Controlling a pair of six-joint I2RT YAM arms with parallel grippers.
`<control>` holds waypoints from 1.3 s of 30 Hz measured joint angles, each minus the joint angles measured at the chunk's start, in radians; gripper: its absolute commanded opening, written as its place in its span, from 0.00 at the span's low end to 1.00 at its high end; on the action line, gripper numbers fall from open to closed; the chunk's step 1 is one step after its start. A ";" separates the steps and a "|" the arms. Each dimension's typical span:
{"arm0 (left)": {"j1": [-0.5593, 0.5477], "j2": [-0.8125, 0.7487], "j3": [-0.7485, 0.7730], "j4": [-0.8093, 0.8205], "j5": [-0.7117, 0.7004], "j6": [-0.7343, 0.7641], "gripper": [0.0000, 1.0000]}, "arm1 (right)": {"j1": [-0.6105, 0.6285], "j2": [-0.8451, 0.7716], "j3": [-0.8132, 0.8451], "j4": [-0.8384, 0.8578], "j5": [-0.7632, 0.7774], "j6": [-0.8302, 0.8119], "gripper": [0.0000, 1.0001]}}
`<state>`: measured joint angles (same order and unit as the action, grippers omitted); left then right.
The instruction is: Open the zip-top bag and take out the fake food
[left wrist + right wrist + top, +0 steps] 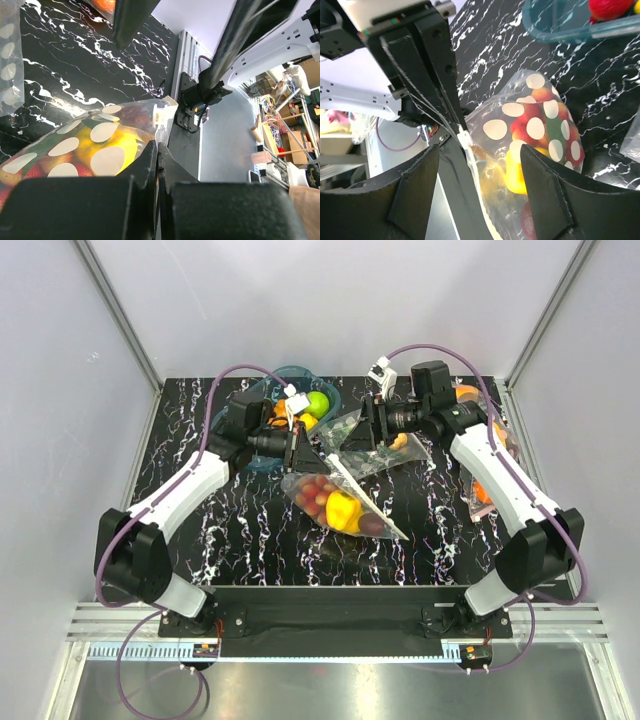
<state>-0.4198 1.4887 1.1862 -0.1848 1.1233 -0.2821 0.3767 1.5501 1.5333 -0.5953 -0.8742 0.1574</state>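
The clear zip-top bag (345, 502) with white dots hangs slanting over the table's middle. Inside it are a red berry cluster (314, 490), a yellow pepper (343, 510) and a dark plum (372, 524). My left gripper (303, 447) is shut on the bag's top edge; in the left wrist view the jaws (159, 150) pinch the plastic just below the white slider (159, 114). My right gripper (362, 430) is open beside the bag's top. In the right wrist view its fingers (415, 190) straddle the bag (540, 125) without touching it, and the slider (464, 137) is in sight.
A teal tub (262, 390) at the back holds a lime-green apple (318, 403). A second dotted bag (385, 452) lies under my right wrist. More bagged orange pieces (482, 490) lie along the right edge. The table's front edge (330, 590) is near.
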 measured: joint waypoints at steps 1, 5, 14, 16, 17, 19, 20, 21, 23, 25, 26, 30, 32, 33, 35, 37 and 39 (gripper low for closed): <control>0.000 0.005 0.005 -0.001 0.003 -0.002 0.00 | 0.000 0.010 0.000 0.000 -0.011 -0.001 0.72; 0.000 0.020 0.014 0.006 0.010 -0.007 0.00 | 0.002 0.059 0.004 -0.009 -0.051 -0.013 0.68; 0.000 0.052 0.038 0.022 0.026 -0.026 0.00 | 0.018 0.088 0.032 -0.029 -0.098 -0.036 0.50; 0.000 0.060 0.045 0.023 0.029 -0.029 0.00 | 0.026 0.090 0.046 -0.036 -0.110 -0.045 0.48; 0.000 0.064 0.048 0.023 0.030 -0.029 0.00 | 0.029 0.092 0.051 -0.039 -0.114 -0.049 0.47; 0.000 0.072 0.055 0.024 0.033 -0.031 0.00 | 0.036 0.098 0.066 -0.045 -0.120 -0.057 0.45; 0.000 0.075 0.057 0.025 0.033 -0.032 0.00 | 0.038 0.101 0.072 -0.050 -0.124 -0.061 0.45; 0.000 0.077 0.059 0.027 0.034 -0.032 0.00 | 0.039 0.107 0.079 -0.060 -0.129 -0.066 0.45; 0.000 0.080 0.061 0.030 0.034 -0.033 0.00 | 0.039 0.117 0.090 -0.074 -0.138 -0.075 0.43; 0.000 0.082 0.064 0.031 0.037 -0.036 0.00 | 0.040 0.127 0.097 -0.088 -0.142 -0.084 0.40; 0.000 0.085 0.065 0.033 0.037 -0.036 0.00 | 0.040 0.132 0.099 -0.096 -0.143 -0.088 0.40; 0.000 0.085 0.066 0.038 0.039 -0.039 0.00 | 0.040 0.146 0.105 -0.122 -0.150 -0.101 0.35; 0.000 0.086 0.066 0.038 0.039 -0.040 0.00 | 0.040 0.153 0.110 -0.134 -0.154 -0.107 0.29; 0.000 0.086 0.066 0.039 0.040 -0.040 0.00 | 0.040 0.153 0.111 -0.137 -0.157 -0.110 0.26; 0.000 0.086 0.066 0.041 0.040 -0.040 0.00 | 0.040 0.153 0.111 -0.140 -0.159 -0.116 0.13; 0.000 0.086 0.066 0.044 0.040 -0.040 0.00 | 0.040 0.153 0.111 -0.143 -0.158 -0.116 0.03; 0.000 0.087 0.067 0.045 0.040 -0.041 0.00 | 0.040 0.153 0.111 -0.142 -0.158 -0.114 0.00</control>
<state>-0.4198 1.5753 1.2533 -0.1398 1.1633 -0.3233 0.4171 1.7027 1.6444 -0.7376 -1.0321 0.0429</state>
